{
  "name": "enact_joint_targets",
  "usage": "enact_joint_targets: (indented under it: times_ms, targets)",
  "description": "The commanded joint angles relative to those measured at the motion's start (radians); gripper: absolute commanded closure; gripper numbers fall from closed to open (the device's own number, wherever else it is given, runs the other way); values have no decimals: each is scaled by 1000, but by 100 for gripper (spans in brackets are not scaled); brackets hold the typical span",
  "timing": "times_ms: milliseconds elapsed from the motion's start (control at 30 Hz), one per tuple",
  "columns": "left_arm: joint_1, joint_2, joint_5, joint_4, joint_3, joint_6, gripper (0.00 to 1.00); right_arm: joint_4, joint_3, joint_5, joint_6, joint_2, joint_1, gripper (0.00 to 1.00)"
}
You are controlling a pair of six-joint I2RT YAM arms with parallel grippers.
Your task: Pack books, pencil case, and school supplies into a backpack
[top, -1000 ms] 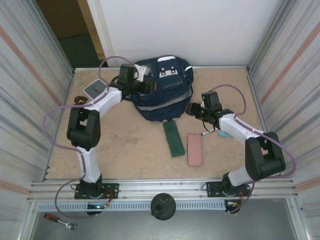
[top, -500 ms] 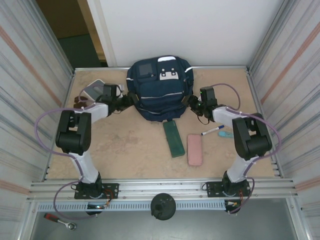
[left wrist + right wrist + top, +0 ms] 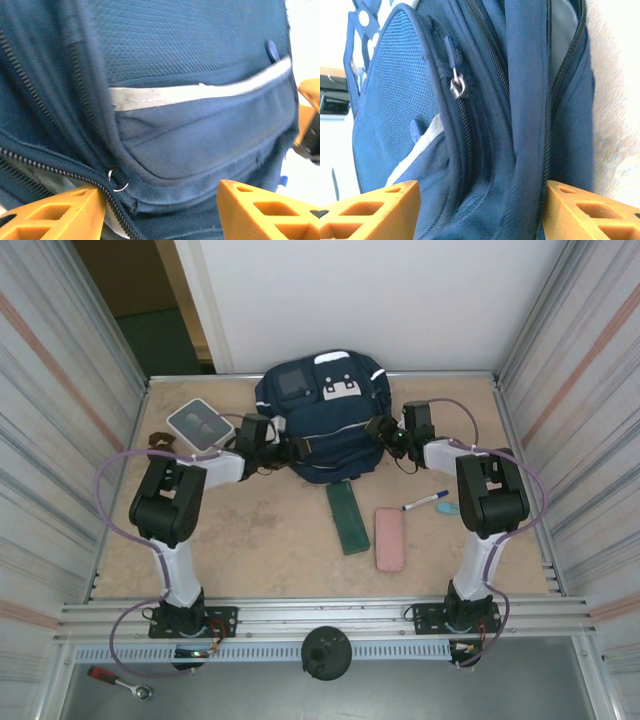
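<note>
Since the earlier views both arms have closed in on the backpack, which now sits squarer at the far middle of the table. The left gripper has come round from its flank to its lower front, and the right gripper hugs the opposite side. The bag is woven navy nylon with a mesh panel, a pale trim strip and coiled zip teeth. The blocky orange left fingers and right fingers stand apart with bag fabric between them (pinched or merely straddled, we cannot tell). We judge that packing has not begun, and that opening the bag is the step in hand. The books, a flat dark slab, lie just in front of the bag. Beside them lie the soft pink oblong pencil case and the slim white marker. All remain to be loaded. A small metal zip ring shows by the left fingers.
</note>
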Motion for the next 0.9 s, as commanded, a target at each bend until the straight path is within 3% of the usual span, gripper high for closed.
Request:
enact_joint_targets:
  times_ms: [0, 233, 400, 500, 600, 733, 867]
  targets:
    - [-81, 42, 34, 6, 96, -12, 41, -57, 72, -46, -29, 44, -23, 38]
    - [-245, 126, 89, -151, 355, 101, 41, -246, 256, -38, -155, 87, -86, 39]
    - [-268, 48, 49, -214, 339, 236, 40, -440, 319, 93, -303, 36, -105, 39]
    - [-240, -29, -43, -254, 280, 337, 38, -500, 291, 171, -365, -29, -105, 38]
    - [-165, -86, -122, -272, 219, 362, 38, -480, 205, 146, -362, -103, -95, 38]
    - [-20, -79, -103, -229, 177, 286, 38, -409, 69, 66, -316, -172, -50, 38]
    - [73, 33, -57, -242, 274, 257, 38, -339, -40, 32, -257, -203, -4, 39]
